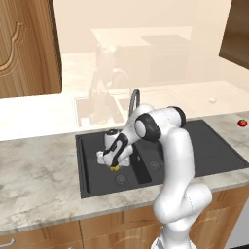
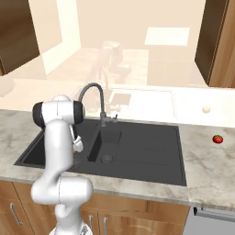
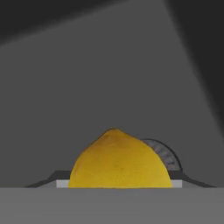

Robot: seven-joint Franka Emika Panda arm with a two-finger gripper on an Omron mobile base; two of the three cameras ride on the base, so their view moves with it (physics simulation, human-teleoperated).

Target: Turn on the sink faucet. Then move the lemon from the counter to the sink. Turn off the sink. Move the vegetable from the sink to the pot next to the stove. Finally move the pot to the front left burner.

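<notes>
I have the counter (image 1: 39, 180) running wide around the black sink (image 1: 204, 146), with the faucet (image 1: 133, 99) arched behind the divider. My arm reaches down into the left basin, and the end effector (image 1: 113, 164) hangs low over the basin floor, jaws narrowed on the lemon (image 1: 115, 168). In the hand view the lemon (image 3: 119, 162) sits right at the fingertips, its pointed end facing away along the end effector, with the drain (image 3: 164, 154) just behind it. I judge the fruit is inside the sink but not yet set down. The basin walls stand close on either side; straight up is the open way out.
</notes>
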